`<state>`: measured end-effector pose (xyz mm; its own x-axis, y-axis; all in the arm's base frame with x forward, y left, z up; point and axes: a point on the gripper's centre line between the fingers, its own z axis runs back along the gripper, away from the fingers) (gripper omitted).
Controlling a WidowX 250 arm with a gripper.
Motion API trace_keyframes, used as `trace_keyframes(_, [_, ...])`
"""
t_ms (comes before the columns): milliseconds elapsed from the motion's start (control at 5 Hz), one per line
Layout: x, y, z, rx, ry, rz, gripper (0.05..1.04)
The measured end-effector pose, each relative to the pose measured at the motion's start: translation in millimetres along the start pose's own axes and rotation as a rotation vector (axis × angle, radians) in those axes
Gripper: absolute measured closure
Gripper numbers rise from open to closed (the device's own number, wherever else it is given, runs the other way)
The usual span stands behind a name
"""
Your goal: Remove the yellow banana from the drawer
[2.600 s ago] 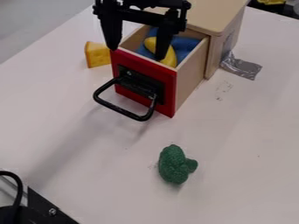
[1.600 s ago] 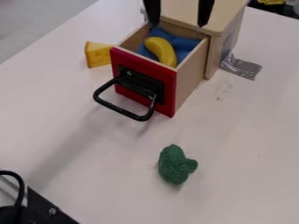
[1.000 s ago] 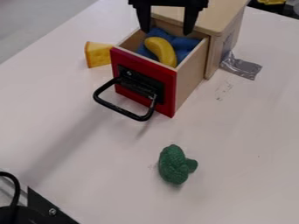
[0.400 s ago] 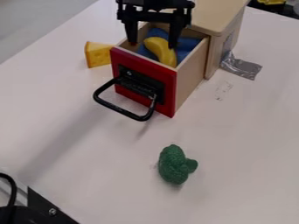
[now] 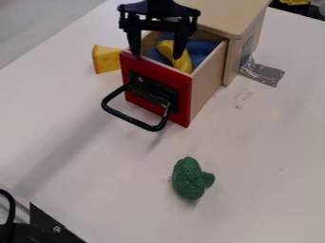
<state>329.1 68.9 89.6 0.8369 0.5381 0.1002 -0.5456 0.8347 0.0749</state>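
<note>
Black two-finger gripper (image 5: pixel 157 54): at the upper left of the frame, above the drawer's front end; its fingers stand apart with nothing between them.
Curved yellow toy banana (image 5: pixel 184 61): inside the pale wooden drawer with a red front (image 5: pixel 155 70), lying on blue cloth (image 5: pixel 202 47).
Banana from gripper: right of the mid-gap in the frame; the right-hand finger overlaps it in view, while the left-hand one is by the drawer's left front corner. Contact and height cannot be told.
Long axis: upper left to lower right, slanting across the line joining the fingertips.
Move called for: probably a shift rightward to centre the gap over the banana, perhaps a slight turn, then down.
Risk: the left-hand finger could catch the drawer's rim on the way down.
</note>
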Motion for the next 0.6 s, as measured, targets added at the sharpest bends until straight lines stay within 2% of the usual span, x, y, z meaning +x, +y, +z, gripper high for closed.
trace_keyframes(600, [14.2,-3.2,-6.9,0.012,-0.013,0.007,0.082])
